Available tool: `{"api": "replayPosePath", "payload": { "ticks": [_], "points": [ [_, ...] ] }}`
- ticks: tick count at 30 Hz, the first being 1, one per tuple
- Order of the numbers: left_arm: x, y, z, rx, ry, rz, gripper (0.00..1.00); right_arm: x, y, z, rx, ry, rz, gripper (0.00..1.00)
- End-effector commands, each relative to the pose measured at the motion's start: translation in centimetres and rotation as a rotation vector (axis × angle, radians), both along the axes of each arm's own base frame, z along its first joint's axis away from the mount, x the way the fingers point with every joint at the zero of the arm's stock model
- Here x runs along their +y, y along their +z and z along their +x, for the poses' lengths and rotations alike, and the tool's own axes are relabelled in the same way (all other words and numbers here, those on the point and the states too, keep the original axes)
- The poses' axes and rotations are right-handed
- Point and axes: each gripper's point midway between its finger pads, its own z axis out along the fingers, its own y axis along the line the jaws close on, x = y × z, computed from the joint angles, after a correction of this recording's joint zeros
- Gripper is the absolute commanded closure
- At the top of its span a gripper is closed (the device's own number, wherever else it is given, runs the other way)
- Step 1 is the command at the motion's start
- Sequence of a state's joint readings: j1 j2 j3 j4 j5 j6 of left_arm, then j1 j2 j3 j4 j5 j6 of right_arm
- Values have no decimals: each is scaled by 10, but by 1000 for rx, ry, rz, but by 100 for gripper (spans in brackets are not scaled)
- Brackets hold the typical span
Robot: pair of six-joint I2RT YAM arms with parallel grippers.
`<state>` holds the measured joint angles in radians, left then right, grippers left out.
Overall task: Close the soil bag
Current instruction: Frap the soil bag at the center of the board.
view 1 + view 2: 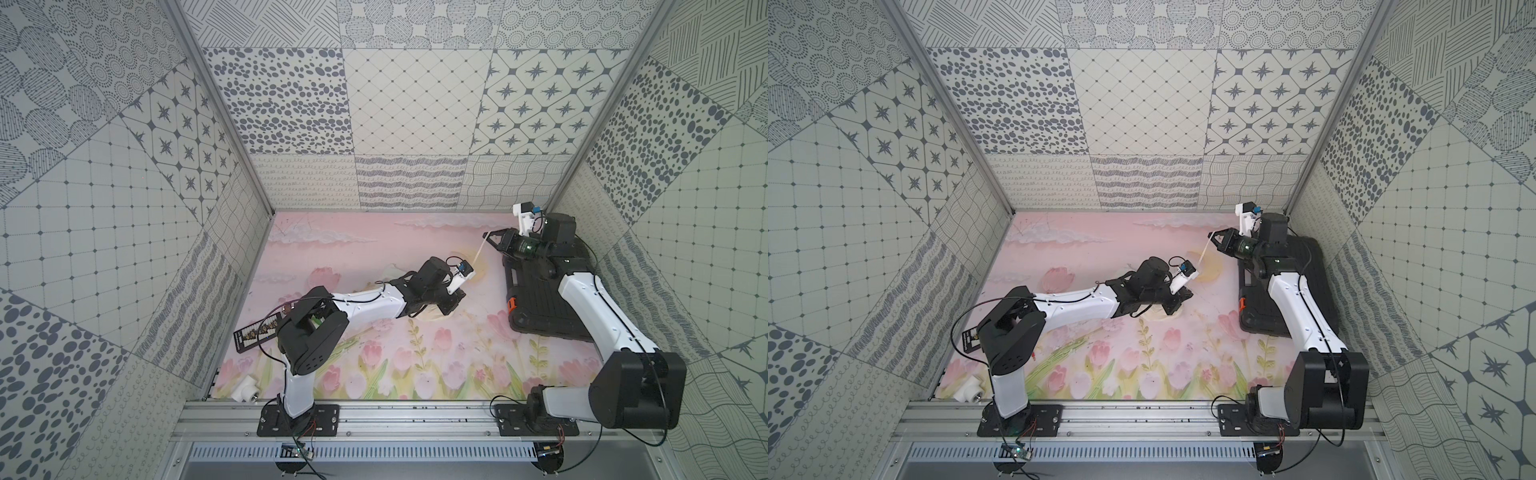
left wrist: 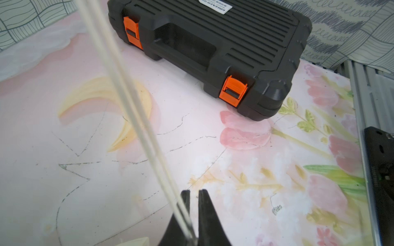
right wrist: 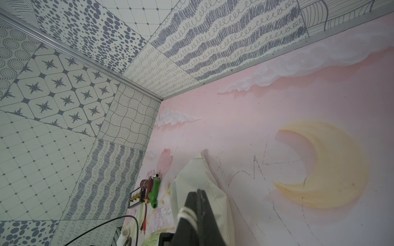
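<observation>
Pink floral mat (image 1: pixel 374 257) | soil bag (image 3: pixel 198 176) beneath left gripper (image 2: pixel 194 192), jaws nearly together, grip unclear | right gripper (image 1: pixel 488 237), apart from bag, pinching taut cord (image 2: pixel 128 102)

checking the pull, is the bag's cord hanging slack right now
No, in the left wrist view the cord stretches in a straight, taut line up and away from the left gripper and its jaws.

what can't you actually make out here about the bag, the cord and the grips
- soil bag mouth: under the left arm in both top views, and partly behind the right gripper in the right wrist view.
- whether the left gripper pinches the cord: the left wrist view's edge cuts off where they meet.
- black case label: print too small.
</observation>
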<state>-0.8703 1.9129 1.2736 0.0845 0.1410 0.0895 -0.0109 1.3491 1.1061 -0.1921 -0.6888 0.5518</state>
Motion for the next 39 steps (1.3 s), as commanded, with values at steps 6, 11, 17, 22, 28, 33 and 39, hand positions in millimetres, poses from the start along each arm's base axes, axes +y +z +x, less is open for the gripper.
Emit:
{"api": "replayPosePath", "payload": {
  "ticks": [6,11,17,22,28,33,39],
  "points": [
    [142,-126,-122,523,-8,706,82,-52,203,17,-685,-192,5,100],
    [153,-132,-129,548,12,756,86,-59,207,18,-691,-207,5,100],
    [160,-132,-126,532,40,799,88,-66,212,19,-699,-218,-7,100],
    [178,-133,-123,512,76,846,88,-79,212,17,-697,-246,0,100],
    [200,-129,-120,504,135,878,86,-92,217,21,-700,-277,2,100],
    [211,-131,-121,504,154,930,84,-103,221,26,-702,-310,-1,100],
    [227,-130,-113,481,205,963,81,-106,216,29,-689,-316,18,100]
  ]
}}
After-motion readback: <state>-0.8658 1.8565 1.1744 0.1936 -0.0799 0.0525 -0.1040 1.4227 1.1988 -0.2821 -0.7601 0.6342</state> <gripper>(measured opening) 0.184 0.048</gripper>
